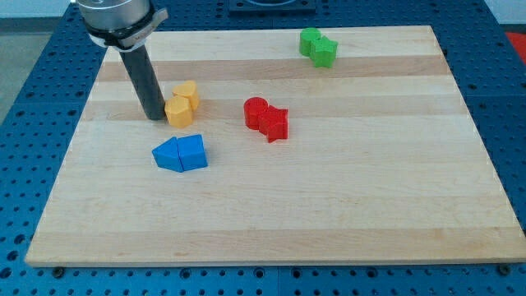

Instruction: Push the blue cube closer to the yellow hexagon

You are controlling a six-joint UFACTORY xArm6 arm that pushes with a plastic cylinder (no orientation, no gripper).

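Observation:
Two blue blocks touch each other at the board's left centre. The right one looks like the blue cube [193, 152] and the left one is a blue wedge-like block [168, 155]. Above them sit two touching yellow blocks: the yellow hexagon [177, 110] in front and another yellow block [189, 93] behind it. My tip [154, 118] stands on the board just left of the yellow hexagon, touching or nearly touching it. It is above and to the left of the blue pair.
A red cylinder [256, 110] and a red star-like block [276, 124] touch each other near the board's middle. Two green blocks [318, 46] sit together at the top right. The wooden board [329, 205] lies on a blue perforated table.

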